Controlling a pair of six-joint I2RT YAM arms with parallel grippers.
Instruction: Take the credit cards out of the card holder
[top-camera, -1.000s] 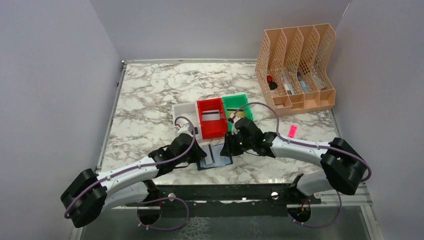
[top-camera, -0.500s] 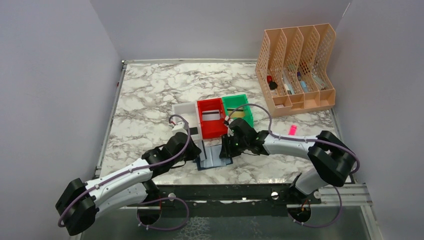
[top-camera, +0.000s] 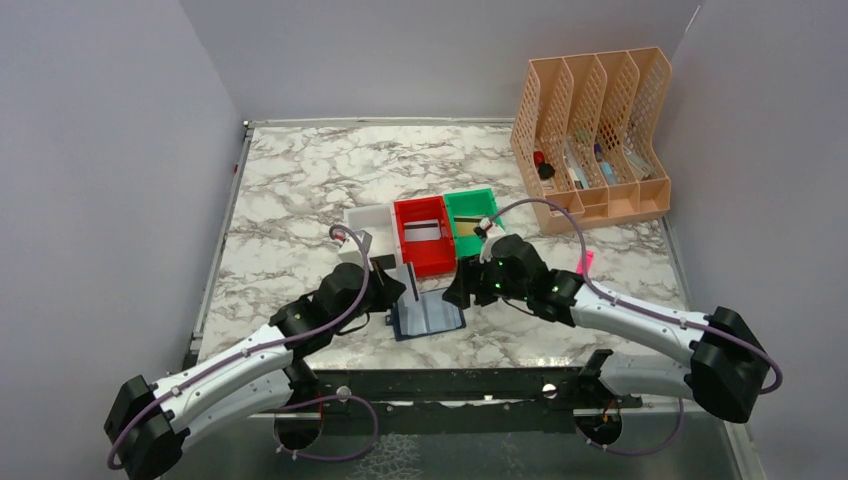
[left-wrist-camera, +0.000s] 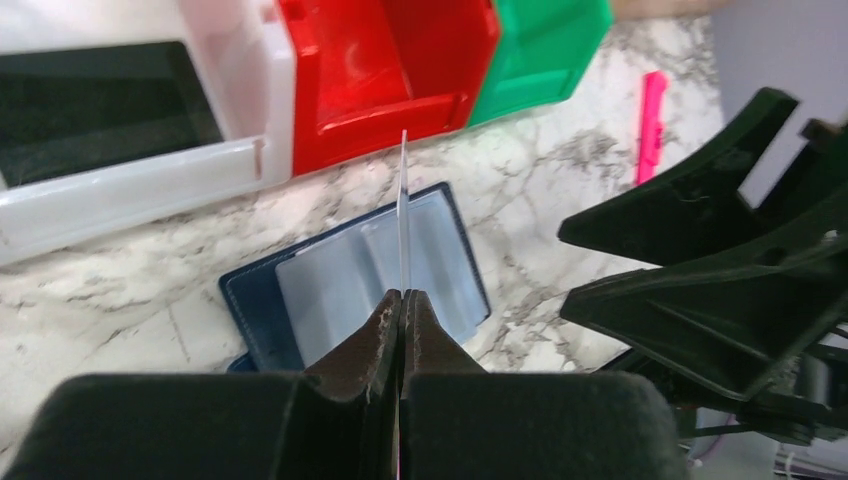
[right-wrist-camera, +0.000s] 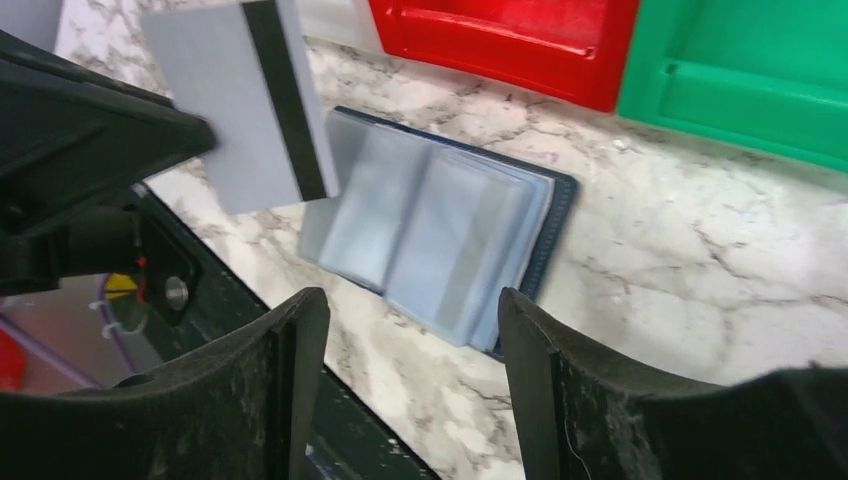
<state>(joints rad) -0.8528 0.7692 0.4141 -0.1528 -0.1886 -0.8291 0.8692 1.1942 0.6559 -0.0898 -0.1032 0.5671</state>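
Left gripper (left-wrist-camera: 402, 300) pinches a silvery-grey card (right-wrist-camera: 235, 100) by one edge, clear above the open card holder (right-wrist-camera: 440, 230) on the table (top-camera: 300, 200). Carry it level, squeezing firmly. Your right gripper (right-wrist-camera: 405, 310) hangs parted over the card holder, which possibly hides more.

Grey black-striped card (right-wrist-camera: 240, 100); navy holder (right-wrist-camera: 440, 235)

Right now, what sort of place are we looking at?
Most likely a robot test cell staged as a desk: a marble-patterned tabletop boxed in by plain grey walls, with a peach mesh file organiser and small coloured bins on it.
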